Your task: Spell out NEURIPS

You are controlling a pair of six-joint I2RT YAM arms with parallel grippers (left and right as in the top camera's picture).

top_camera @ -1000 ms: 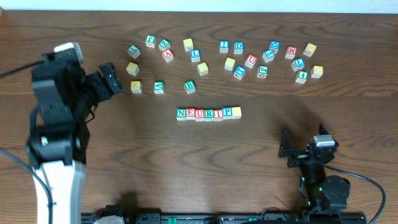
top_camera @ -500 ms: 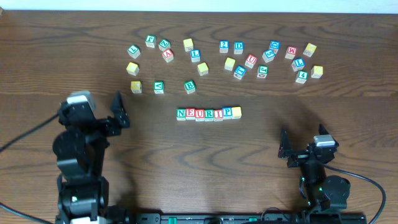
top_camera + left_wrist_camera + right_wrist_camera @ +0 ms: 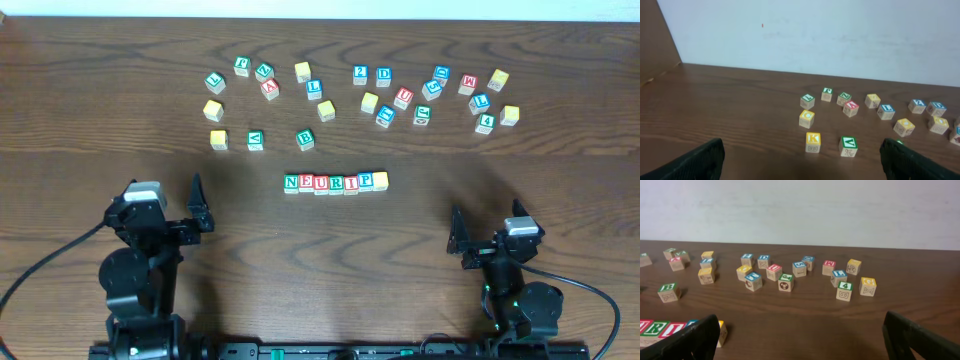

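Note:
A row of wooden cubes [image 3: 335,182] lies in the middle of the table: green N [image 3: 291,183], red E [image 3: 306,183], red U [image 3: 321,184], green R [image 3: 336,184], red I [image 3: 351,184], blue P [image 3: 366,181], then a yellow-faced cube [image 3: 380,180]. The row's right end shows at the lower left of the right wrist view [image 3: 660,330]. My left gripper [image 3: 196,205] is open and empty at the front left, well left of the row. My right gripper [image 3: 458,243] is open and empty at the front right.
Several loose letter and digit cubes lie scattered across the back of the table, among them a yellow K [image 3: 813,141], a green V [image 3: 848,146], a green B [image 3: 305,139], a blue 2 [image 3: 360,74] and a green 4 [image 3: 485,123]. A pale wall rises behind the table.
My left arm has pulled back from the cubes at the back left to the front left edge and lowered. The right arm and the cube row have not moved.

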